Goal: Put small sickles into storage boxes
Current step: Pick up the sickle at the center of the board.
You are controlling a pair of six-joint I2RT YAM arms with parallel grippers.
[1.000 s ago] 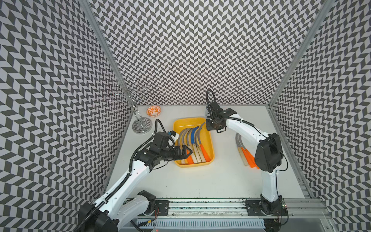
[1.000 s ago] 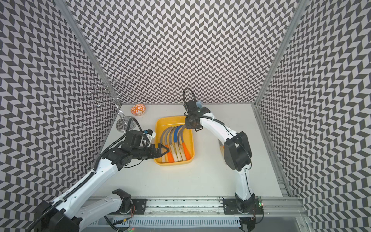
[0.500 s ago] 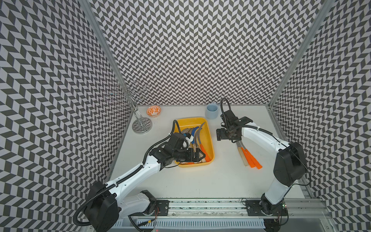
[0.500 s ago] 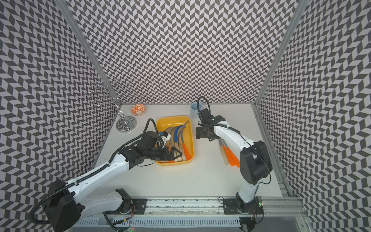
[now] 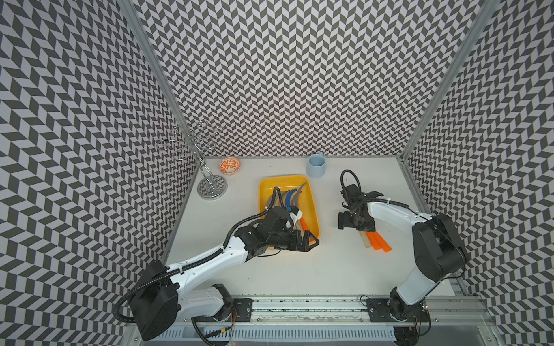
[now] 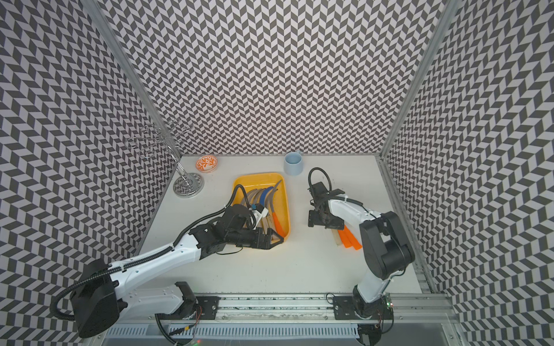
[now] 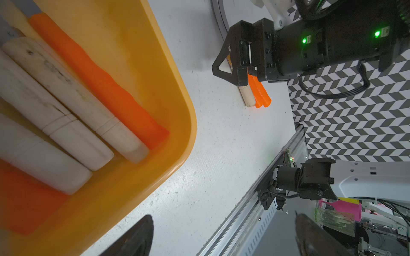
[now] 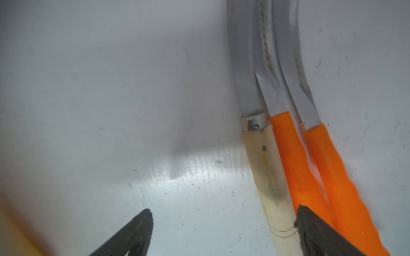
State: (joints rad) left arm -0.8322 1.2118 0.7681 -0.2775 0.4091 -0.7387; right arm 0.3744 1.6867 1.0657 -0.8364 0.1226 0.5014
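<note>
Downward points the wide-open right claw (image 5: 356,223) over three sickles (image 5: 379,242); left claw (image 5: 313,241) gapes empty above tray (image 5: 313,203) corner.

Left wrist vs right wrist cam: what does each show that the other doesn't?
Left wrist only: the yellow tray holding stowed handles, pale and orange, plus the right arm. Right wrist only: a close view of the grey blades of the three loose sickles. Both: those sickles' handles, one pale and two orange, lying side by side on the white table.

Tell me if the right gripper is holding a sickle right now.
No: the right gripper is open and empty; three sickles lie loose on the table.
</note>
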